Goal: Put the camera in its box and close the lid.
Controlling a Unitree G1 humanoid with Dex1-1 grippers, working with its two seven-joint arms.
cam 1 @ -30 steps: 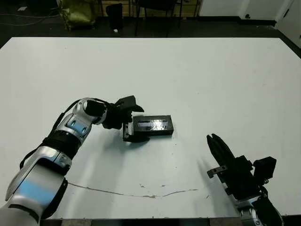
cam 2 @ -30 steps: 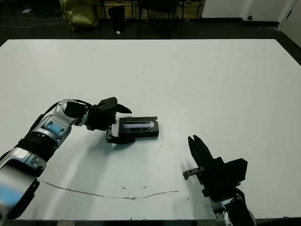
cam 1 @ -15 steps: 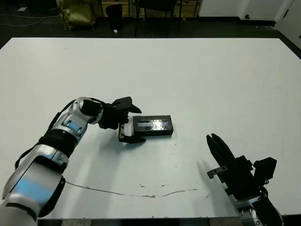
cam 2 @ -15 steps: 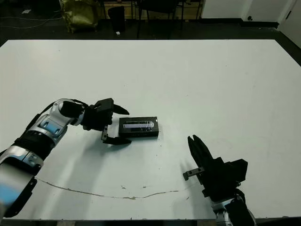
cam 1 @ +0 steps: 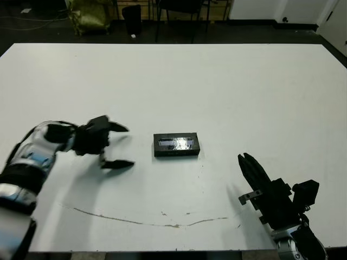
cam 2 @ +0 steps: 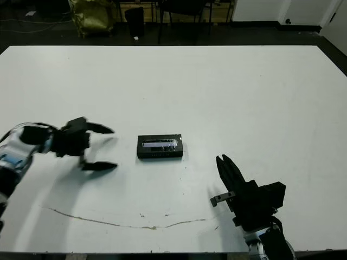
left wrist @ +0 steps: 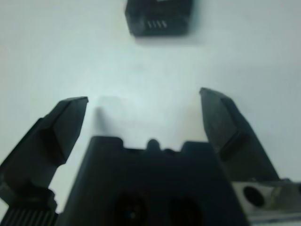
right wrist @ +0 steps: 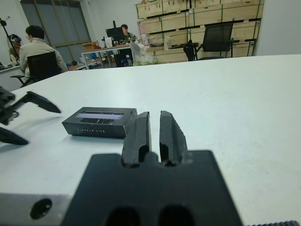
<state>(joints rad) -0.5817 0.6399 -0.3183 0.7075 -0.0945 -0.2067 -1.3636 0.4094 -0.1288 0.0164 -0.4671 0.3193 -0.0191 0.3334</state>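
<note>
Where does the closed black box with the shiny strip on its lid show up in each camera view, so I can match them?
Left eye view: the lid sits mid-table, between both grippers.
Right eye view: lid a little left of centre.
Left wrist view: its end at the top edge, beyond the open left gripper.
Right wrist view: left of the shut right gripper, lid.
Shared landmark: the left gripper.

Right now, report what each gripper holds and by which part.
Nothing is held. The left gripper is open and empty, away from the box with its lid on. The right gripper is shut on nothing.
</note>
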